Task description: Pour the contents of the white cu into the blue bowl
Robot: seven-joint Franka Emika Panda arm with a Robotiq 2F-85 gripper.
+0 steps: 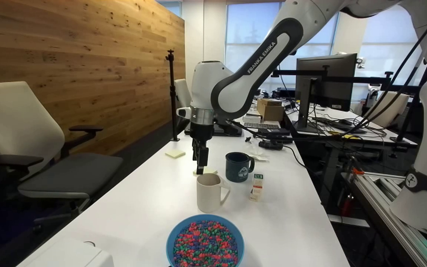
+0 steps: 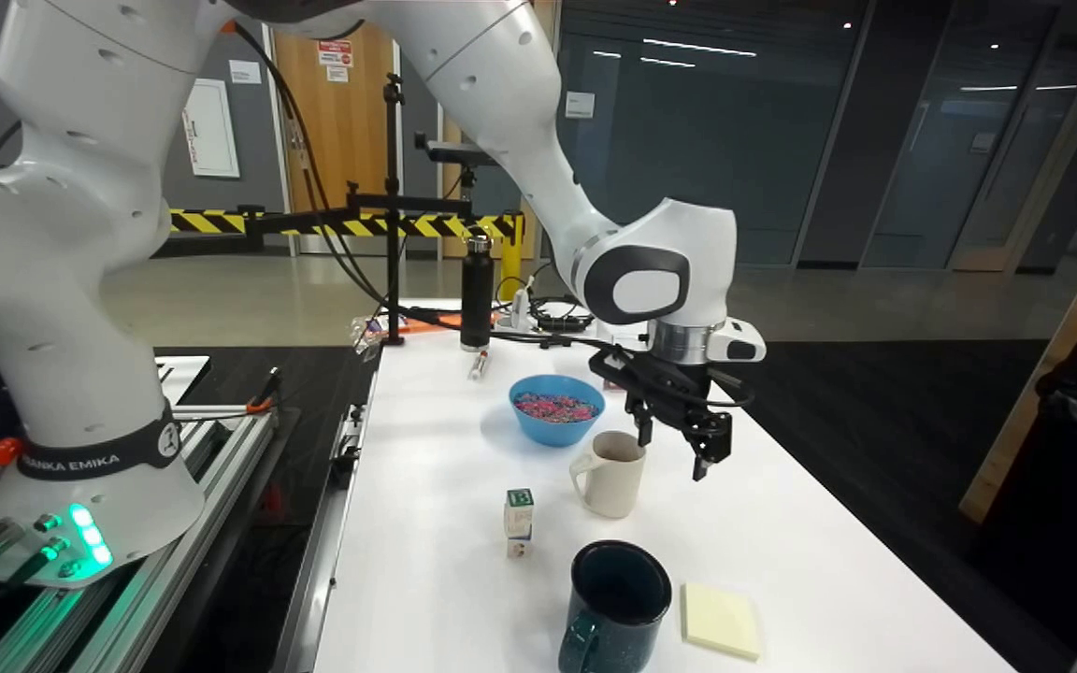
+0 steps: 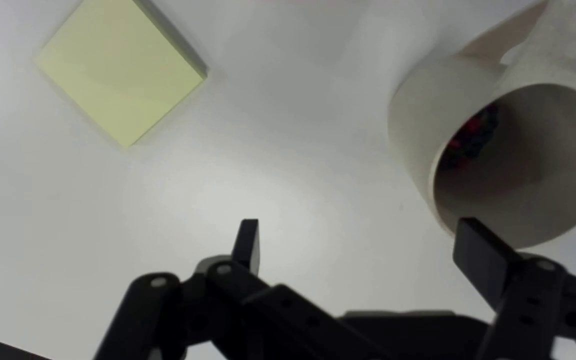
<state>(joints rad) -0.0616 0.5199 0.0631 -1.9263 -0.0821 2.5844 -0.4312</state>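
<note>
The gripper (image 3: 358, 235) is holding its jaws wide apart, one finger (image 3: 483, 255) overlapping the white cup (image 3: 418, 122) in the wrist view, contact unclear. The cup is standing upright near the blue bowl (image 2: 550, 433).

Long white counter (image 1: 150, 211). Round blue bowl (image 1: 240, 239) near front, holding small red, green, blue bits (image 1: 205, 241). White cylindrical mug (image 1: 207, 196) upright just beyond, handle at right. Black claw (image 1: 198, 165) on white jointed arm (image 1: 204, 85) points down near its rim. Dark teal mug (image 1: 235, 167) behind and right; small green-topped stack of two letter blocks near it.
</note>
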